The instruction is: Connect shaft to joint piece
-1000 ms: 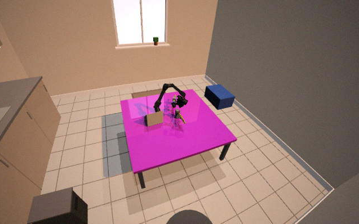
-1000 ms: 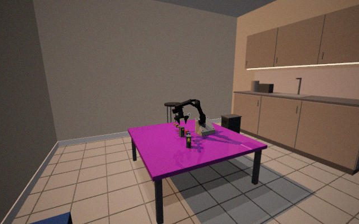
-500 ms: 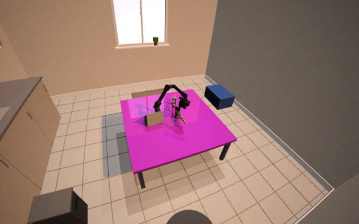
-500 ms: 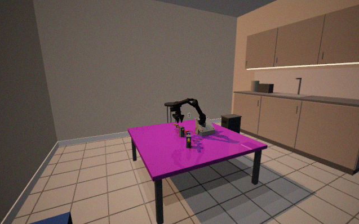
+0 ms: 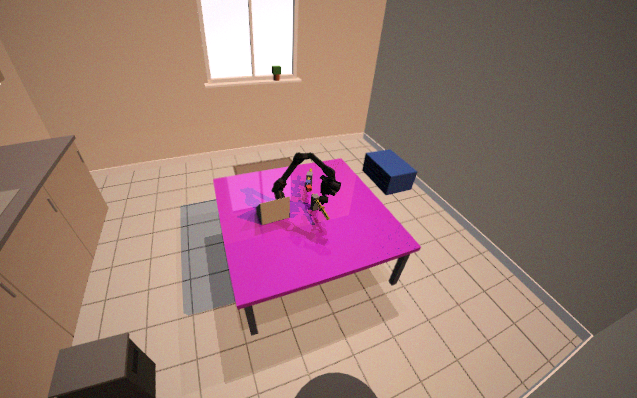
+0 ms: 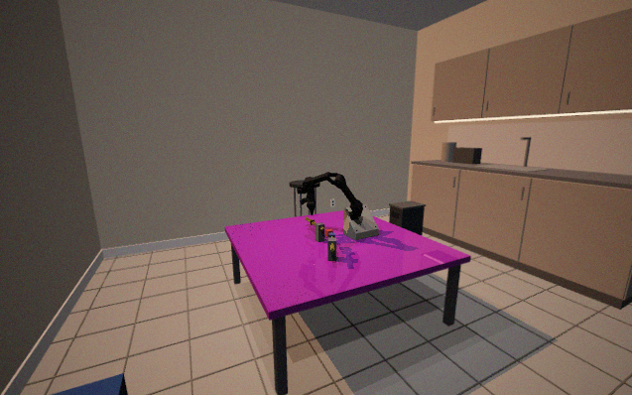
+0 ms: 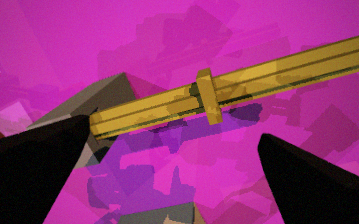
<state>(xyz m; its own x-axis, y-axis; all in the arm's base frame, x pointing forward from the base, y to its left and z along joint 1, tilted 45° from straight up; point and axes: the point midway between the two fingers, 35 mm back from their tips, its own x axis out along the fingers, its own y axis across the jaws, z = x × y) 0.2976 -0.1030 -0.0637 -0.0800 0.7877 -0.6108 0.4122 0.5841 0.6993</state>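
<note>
From the top view, I see my arm (image 5: 310, 156) (image 6: 346, 189) arched over the magenta table (image 5: 285, 270) (image 6: 283, 283), the yellow shaft (image 5: 323, 210) (image 6: 310, 220) (image 7: 281, 72) angling out of its block (image 5: 315, 202) (image 6: 319, 232) (image 7: 88, 100). In the exterior view, my hand (image 6: 312, 212) (image 7: 176, 132) points down near that shaft; the red joint piece (image 6: 328, 232) sits between the two blocks. Through the wrist view, my hand is wide open with nothing gripped, and the shaft's crossbar (image 7: 209, 96) shows ahead of the fingertips.

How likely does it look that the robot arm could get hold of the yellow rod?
Probably yes: the gripper is open and empty, and nothing visible covers the yellow rod.
</note>
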